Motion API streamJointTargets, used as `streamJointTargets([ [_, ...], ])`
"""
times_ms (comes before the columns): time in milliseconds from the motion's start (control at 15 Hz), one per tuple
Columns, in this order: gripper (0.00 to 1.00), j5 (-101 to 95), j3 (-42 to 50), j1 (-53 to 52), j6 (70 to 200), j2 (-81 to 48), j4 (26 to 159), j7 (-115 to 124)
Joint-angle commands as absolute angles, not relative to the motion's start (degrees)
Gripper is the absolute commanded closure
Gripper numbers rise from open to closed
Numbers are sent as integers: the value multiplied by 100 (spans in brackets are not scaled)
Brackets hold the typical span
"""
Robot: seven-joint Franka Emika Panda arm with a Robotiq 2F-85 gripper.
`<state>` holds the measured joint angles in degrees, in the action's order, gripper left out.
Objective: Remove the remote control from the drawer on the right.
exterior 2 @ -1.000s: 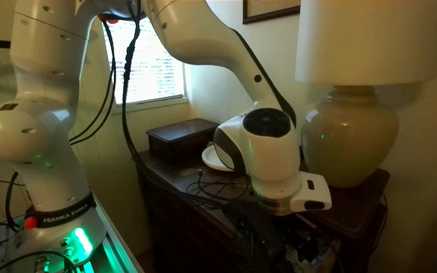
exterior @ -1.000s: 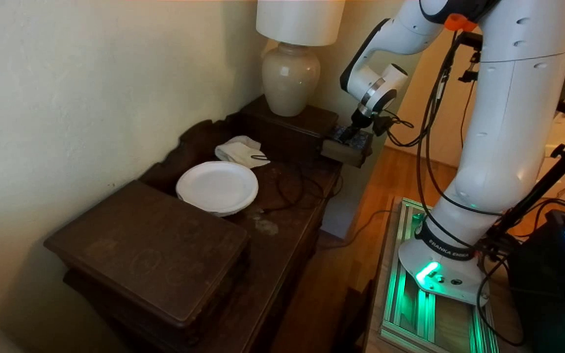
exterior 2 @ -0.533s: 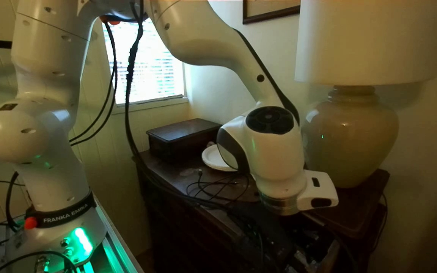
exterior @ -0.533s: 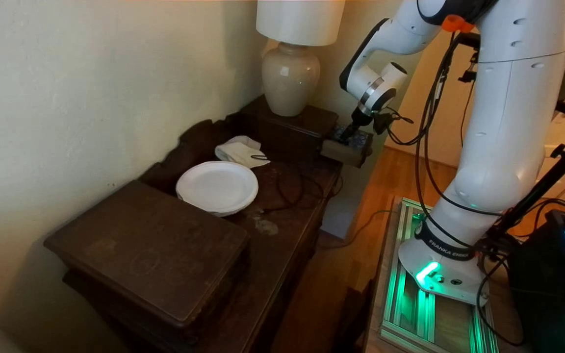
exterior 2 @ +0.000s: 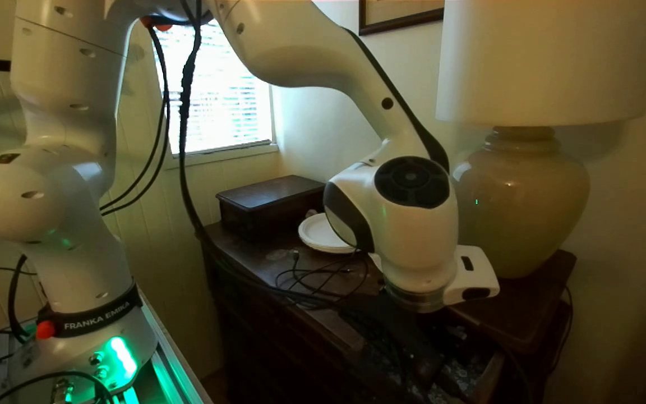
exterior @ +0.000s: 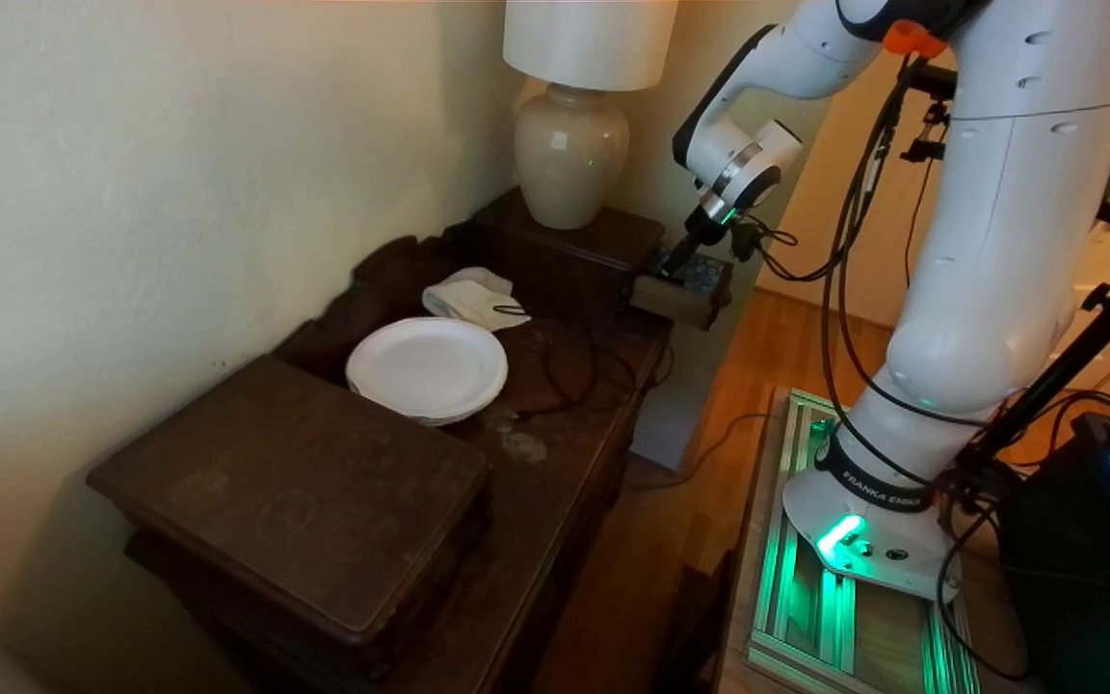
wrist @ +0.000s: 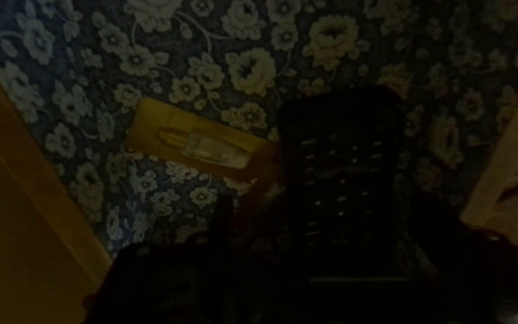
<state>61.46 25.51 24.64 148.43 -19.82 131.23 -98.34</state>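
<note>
Reading FRANKA EMIKA on the arm's base (exterior 2: 96, 321), I have the gripper (wrist: 324, 200) in the flower-lined drawer (exterior: 673, 301), jaws wide. In the wrist view the remote control (wrist: 342, 173) lies between them, with a yellow card (wrist: 151, 128) bearing a clear piece (wrist: 216, 149) at its nine o'clock.

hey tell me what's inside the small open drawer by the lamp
Inside the drawer, over floral lining, I see a black remote control and a yellow strip bearing a clear piece. Whatever lies beneath them or behind the claw is hidden.
</note>
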Motion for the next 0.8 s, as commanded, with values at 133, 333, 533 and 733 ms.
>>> streamJointTargets([
  [133, 0, 5967, 2250, 2825, 14618, -1850, 13167, -10064],
  [333, 0, 5912, 2219, 2837, 14723, -1893, 13182, -10124],
  [533, 0, 5824, 2184, 2832, 14769, -1896, 13224, -10213],
  [733, 0, 5800, 2138, 2834, 14842, -1921, 13255, -10332],
])
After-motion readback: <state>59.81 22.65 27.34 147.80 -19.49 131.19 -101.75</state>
